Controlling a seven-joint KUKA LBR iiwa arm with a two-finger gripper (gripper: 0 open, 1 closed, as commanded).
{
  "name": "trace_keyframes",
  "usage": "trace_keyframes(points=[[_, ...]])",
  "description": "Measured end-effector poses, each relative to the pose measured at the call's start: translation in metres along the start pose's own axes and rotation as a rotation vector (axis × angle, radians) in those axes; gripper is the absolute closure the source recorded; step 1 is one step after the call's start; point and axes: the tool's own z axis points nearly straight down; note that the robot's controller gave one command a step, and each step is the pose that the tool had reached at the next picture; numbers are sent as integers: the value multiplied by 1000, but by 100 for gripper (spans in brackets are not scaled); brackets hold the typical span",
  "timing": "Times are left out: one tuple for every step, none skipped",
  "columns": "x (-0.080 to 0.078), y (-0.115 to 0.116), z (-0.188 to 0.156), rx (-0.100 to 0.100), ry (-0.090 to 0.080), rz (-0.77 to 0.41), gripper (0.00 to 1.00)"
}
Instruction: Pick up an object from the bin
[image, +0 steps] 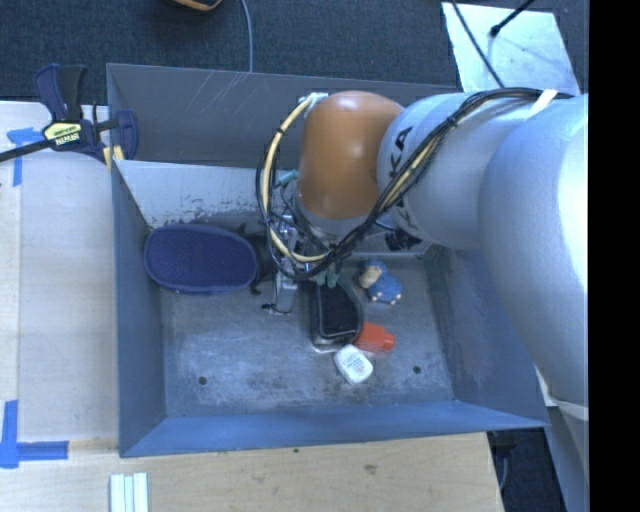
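The arm (500, 170) reaches into the grey bin (140, 330), its orange cover (340, 150) above the back half. A dark blue oval pad (200, 258) with a mesh-like face lies flat at the back left. A black glossy slab (335, 312) lies mid-floor. The pincer (285, 292) hangs low between these two, just beside the pad's right end; whether it is apart or together cannot be told. Near the slab lie a blue toy (384, 287), a red piece (377, 338) and a white piece (353, 364).
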Motion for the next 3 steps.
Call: trace_keyframes(points=[[-15, -51, 6, 0, -2, -7, 0], [-13, -50, 43, -3, 2, 39, 0], [-13, -50, 42, -4, 1, 39, 0]])
